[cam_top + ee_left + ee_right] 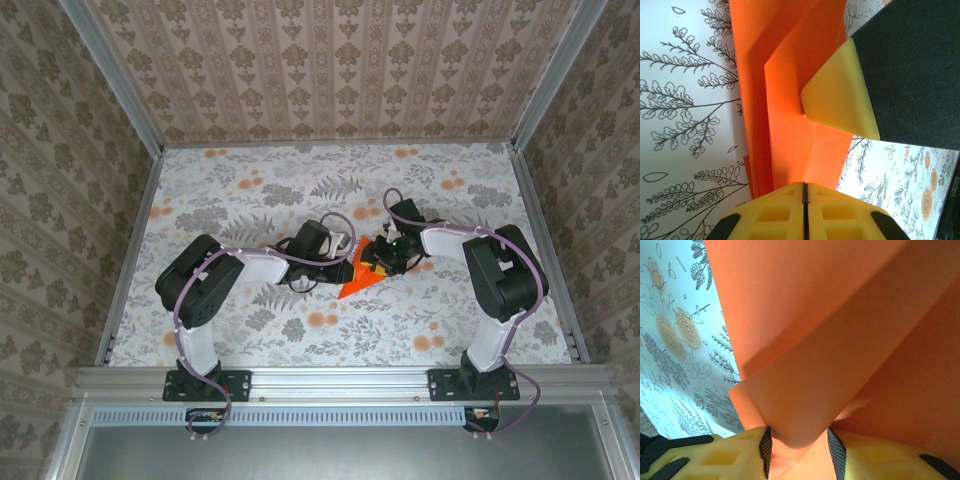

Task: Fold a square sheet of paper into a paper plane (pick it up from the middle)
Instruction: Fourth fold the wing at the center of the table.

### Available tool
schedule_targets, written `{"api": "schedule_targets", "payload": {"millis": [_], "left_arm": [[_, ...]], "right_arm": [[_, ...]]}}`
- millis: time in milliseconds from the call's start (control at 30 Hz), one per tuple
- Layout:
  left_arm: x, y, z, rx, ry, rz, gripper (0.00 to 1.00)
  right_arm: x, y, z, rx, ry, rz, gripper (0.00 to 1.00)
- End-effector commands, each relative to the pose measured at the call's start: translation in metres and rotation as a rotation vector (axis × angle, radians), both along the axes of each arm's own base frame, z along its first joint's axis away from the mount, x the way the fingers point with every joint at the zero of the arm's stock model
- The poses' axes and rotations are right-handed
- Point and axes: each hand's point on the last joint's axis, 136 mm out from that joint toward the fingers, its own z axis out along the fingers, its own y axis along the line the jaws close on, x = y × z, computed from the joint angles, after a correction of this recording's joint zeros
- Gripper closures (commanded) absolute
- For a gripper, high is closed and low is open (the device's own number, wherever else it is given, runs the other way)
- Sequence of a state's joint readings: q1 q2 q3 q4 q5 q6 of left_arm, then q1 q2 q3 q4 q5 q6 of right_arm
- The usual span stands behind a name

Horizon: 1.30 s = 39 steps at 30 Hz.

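Two pairs of jaws meet at orange paper (pixel 358 278) on a flowery desk (pixel 250 190) inside patterned walls (pixel 330 70): left jaws together, right jaws apart around a fold.

Patterned walls (pixel 330 70) close off the table (pixel 300 170) on the left, right and far sides. The left arm (pixel 215 280) and right arm (pixel 500 270) bend inward and block the middle band. The left gripper (pixel 804 192) and right gripper (pixel 799 437) crowd together over the orange paper (pixel 355 280) at centre. The far half of the table lies open, as does the near strip between the two bases. A paper fold fills the gap between the right gripper's jaws.
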State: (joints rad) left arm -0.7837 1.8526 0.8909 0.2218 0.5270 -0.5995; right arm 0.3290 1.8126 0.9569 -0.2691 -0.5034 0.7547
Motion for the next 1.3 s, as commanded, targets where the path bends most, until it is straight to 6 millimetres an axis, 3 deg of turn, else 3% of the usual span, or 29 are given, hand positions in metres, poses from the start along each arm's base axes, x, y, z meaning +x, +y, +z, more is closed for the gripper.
{"api": "schedule_targets", "payload": {"millis": [0,500,700,1000,1267], "left_arm": [[0.005,-0.002,-0.001,0.001,0.014,0.011,0.91],[0.01,0.003,-0.003,0.024,0.015,0.025,0.92],[0.012,0.001,0.018,-0.019,-0.022,0.025,0.89],[-0.002,-0.004,0.04,-0.057,-0.049,0.015,0.82],[-0.013,-0.007,0.02,-0.002,-0.006,0.009,0.83]], "right_arm": [[-0.048,-0.053,-0.07,-0.299,0.207,-0.05,0.6],[-0.053,-0.06,-0.08,-0.34,0.264,-0.079,0.65],[-0.054,-0.062,-0.081,-0.354,0.273,-0.092,0.67],[-0.055,-0.063,-0.084,-0.362,0.279,-0.098,0.67],[-0.059,-0.066,-0.086,-0.371,0.291,-0.101,0.67]]}}
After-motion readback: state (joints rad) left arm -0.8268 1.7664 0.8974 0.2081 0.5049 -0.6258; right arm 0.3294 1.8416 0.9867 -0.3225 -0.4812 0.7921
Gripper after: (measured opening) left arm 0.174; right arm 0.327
